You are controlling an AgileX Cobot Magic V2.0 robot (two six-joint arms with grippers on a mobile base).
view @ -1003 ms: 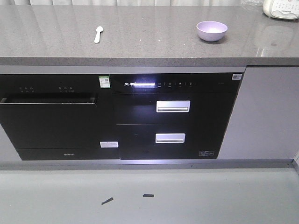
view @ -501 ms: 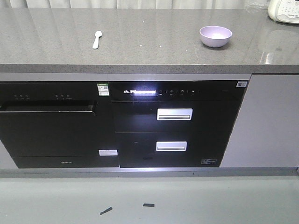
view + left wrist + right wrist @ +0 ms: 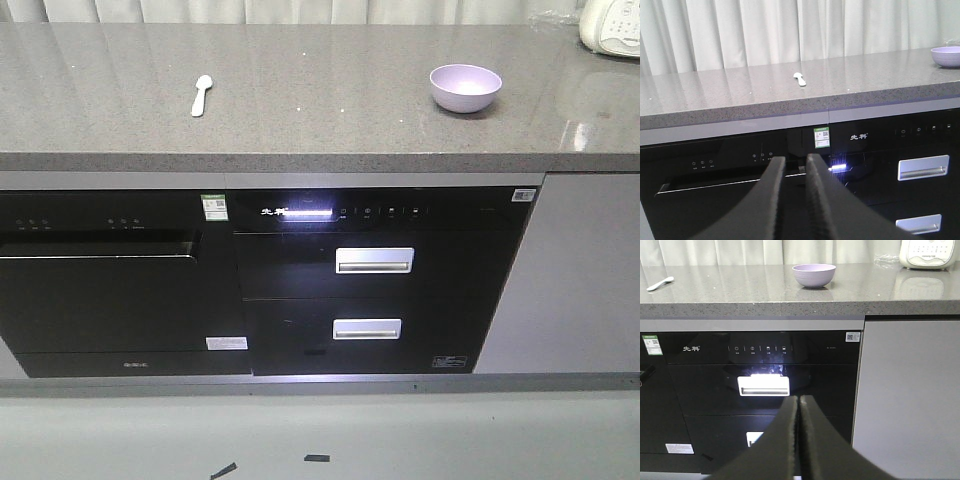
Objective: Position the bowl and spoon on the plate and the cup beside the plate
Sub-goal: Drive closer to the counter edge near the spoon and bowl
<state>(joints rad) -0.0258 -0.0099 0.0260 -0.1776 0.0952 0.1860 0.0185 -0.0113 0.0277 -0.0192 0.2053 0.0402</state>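
A lilac bowl stands upright on the grey countertop toward the right, also in the left wrist view and the right wrist view. The pale spoon lies on the counter's left part, far from the bowl. Plate and cup are out of view. My left gripper hangs in front of the black appliance below counter height, slightly open and empty. My right gripper is shut on nothing, also low in front of the drawers. Neither gripper shows in the front view.
A white appliance sits at the counter's back right corner. Under the counter are black built-in units with two silver drawer handles. Curtains hang behind. Black scraps lie on the floor.
The whole view has shifted: the counter, bowl and spoon sit lower in the frame and slightly larger. Bowl and spoon keep their places on the counter.
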